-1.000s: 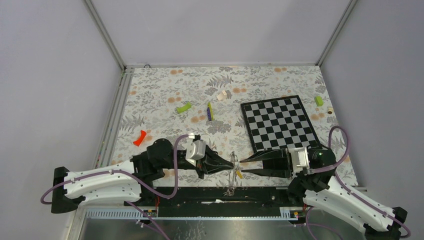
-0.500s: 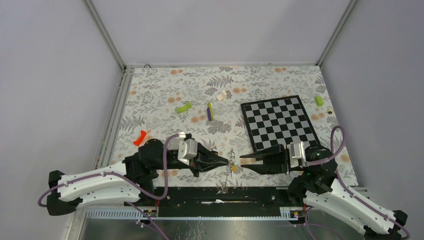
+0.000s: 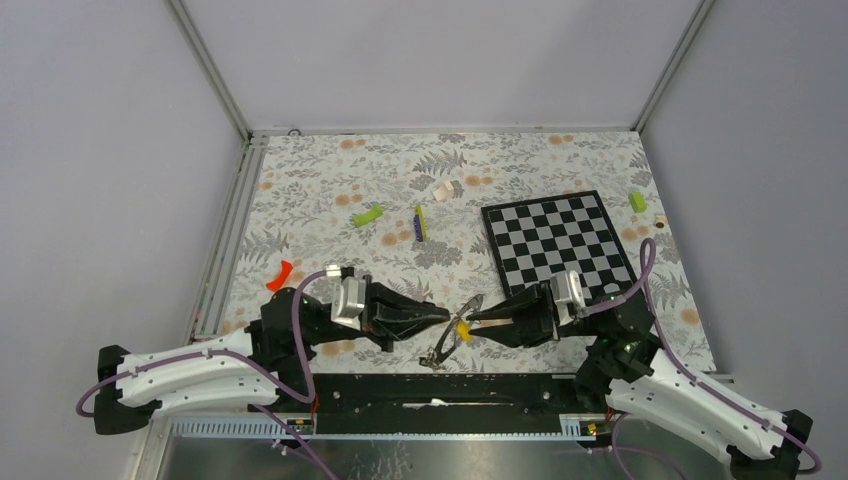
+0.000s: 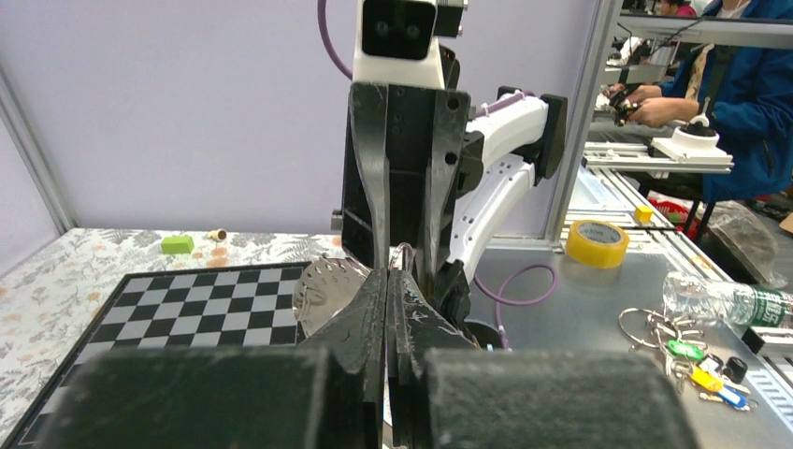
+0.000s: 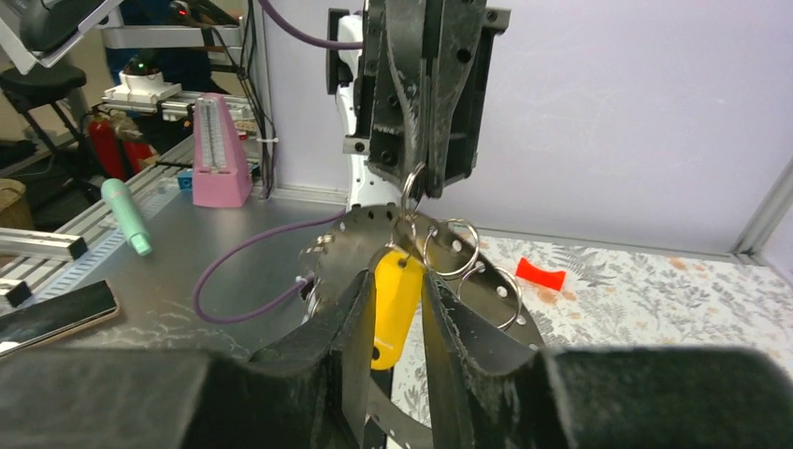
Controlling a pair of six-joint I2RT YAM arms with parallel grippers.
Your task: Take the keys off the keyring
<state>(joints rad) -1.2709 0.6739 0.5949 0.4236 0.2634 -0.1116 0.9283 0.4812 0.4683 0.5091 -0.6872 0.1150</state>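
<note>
L gripper (image 3: pixel 446 318) comes in from 9 o'clock and R gripper (image 3: pixel 477 322) from 3 o'clock. Their tips nearly meet at the 6 o'clock edge of the floral table (image 3: pixel 330 180), just ahead of the arm bases. The keyring (image 3: pixel 437 352) sits btwn them, tilted so the hoop runs approx 1 to 7 o'clock in the top cam. On the R wrist cam it reads as a silvery band w/ punched holes.

L fingers are clenched tight, no gap, pinching a small wire loop (image 5: pixel 409 180) that stands up at 12 o'clock of the hoop. R fingers are part open around the yellow-tagged key (image 5: pixel 395 301); the tag is btwn both pads, not yet squeezed, directly under that loop. Split rings (image 5: pixel 449 248) hang at 2 o'clock of the tag, against the hoop.

The chessboard (image 3: pixel 558 248) lies at 2 o'clock of the hoop, w/ the R arm crossing its near corner. A lime-green block (image 3: pixel 367 215) and a thin yellow-green/purple stick (image 3: pixel 420 222) are at 11–12 o'clock, well apart from the hoop. A red piece (image 3: pixel 280 275) is at 10 o'clock, near the L arm.
</note>
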